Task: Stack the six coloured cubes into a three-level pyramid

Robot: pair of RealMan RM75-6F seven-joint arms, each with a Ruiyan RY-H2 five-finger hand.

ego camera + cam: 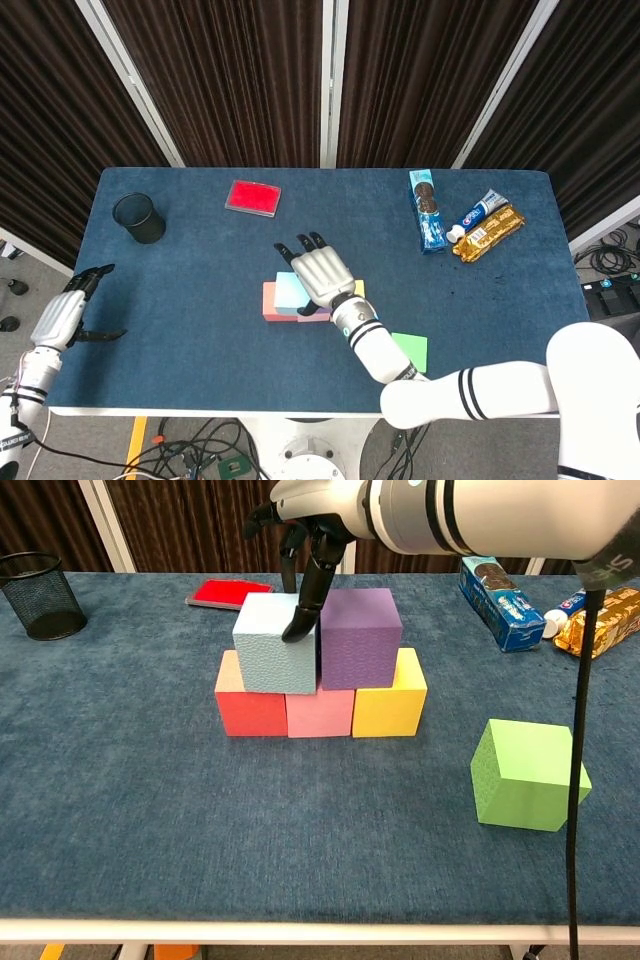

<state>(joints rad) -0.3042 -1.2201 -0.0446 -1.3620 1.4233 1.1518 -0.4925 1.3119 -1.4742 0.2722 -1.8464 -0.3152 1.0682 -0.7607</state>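
Observation:
Red (250,705), pink (319,712) and yellow (390,702) cubes stand in a row on the blue table. A light blue cube (272,650) and a purple cube (360,638) sit side by side on top of them. My right hand (310,520) hovers over the stack with fingers spread, holding nothing; one fingertip (296,631) touches the light blue cube's right edge. From the head view the right hand (318,275) hides most of the stack. The green cube (528,775) lies alone at the front right. My left hand (68,315) hovers open at the table's left edge.
A black mesh cup (38,592) stands at the far left and a flat red box (230,592) lies behind the stack. A cookie pack (429,210), a toothpaste tube (478,213) and a gold snack packet (490,233) lie at the far right.

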